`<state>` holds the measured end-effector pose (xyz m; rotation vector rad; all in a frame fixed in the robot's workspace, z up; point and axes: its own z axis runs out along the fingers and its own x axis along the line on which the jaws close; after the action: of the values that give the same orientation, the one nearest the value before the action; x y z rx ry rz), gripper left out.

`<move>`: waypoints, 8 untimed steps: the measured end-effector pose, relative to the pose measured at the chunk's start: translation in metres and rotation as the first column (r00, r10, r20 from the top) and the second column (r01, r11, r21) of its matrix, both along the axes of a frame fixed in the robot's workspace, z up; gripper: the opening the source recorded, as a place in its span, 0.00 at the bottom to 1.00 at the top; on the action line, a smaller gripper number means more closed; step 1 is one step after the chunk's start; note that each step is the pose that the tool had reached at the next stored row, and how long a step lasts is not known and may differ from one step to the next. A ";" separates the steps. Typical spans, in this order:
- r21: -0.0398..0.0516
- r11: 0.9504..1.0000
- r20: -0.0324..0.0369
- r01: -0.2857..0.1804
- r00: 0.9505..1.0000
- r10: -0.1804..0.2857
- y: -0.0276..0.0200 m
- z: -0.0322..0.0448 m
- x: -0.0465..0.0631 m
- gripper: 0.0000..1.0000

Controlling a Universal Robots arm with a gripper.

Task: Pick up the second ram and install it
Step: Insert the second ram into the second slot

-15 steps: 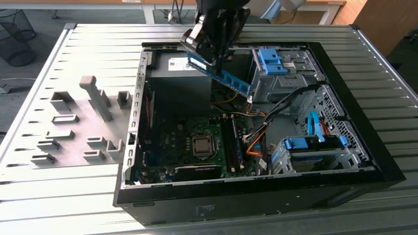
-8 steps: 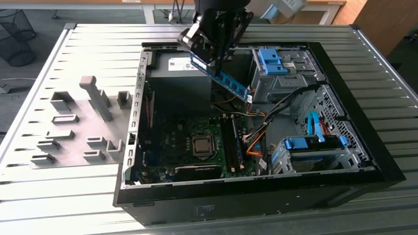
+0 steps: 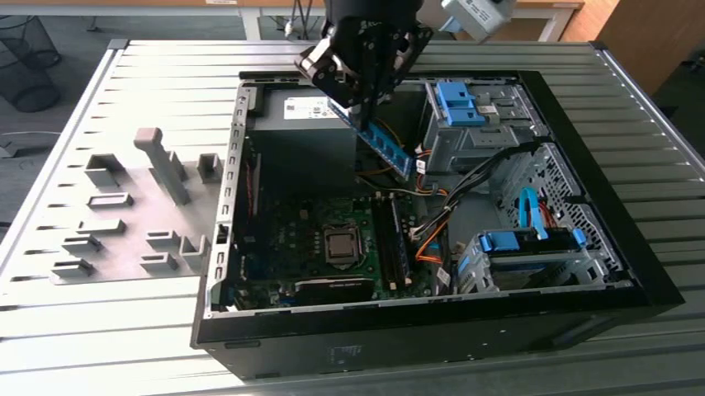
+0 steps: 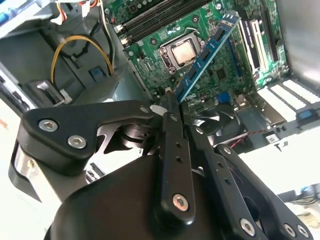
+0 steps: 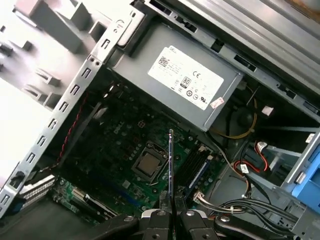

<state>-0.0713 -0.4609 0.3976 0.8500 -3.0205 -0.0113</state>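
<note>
The thin bluish-green second ram (image 3: 385, 145) is clamped endwise in the black claw (image 3: 366, 109), one o'clock of the silver processor (image 3: 342, 245); likely stiff, fragile.

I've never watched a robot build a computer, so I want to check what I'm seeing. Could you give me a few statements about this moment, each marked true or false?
1. The gripper is shut on the memory stick. True.
2. The memory stick already sits in a slot on the circuit board. False: it hangs tilted above the board, in the gripper.
3. The computer case is open. True.
4. The grey holder blocks are inside the case. False: they stand on the table outside it, at the exterior view's left.
</note>
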 end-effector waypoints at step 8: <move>-0.003 0.991 0.000 0.131 0.991 -0.131 0.0000 -0.0023 0.000 0.14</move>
<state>-0.0713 -0.4609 0.3953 0.6504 -3.0694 -0.0077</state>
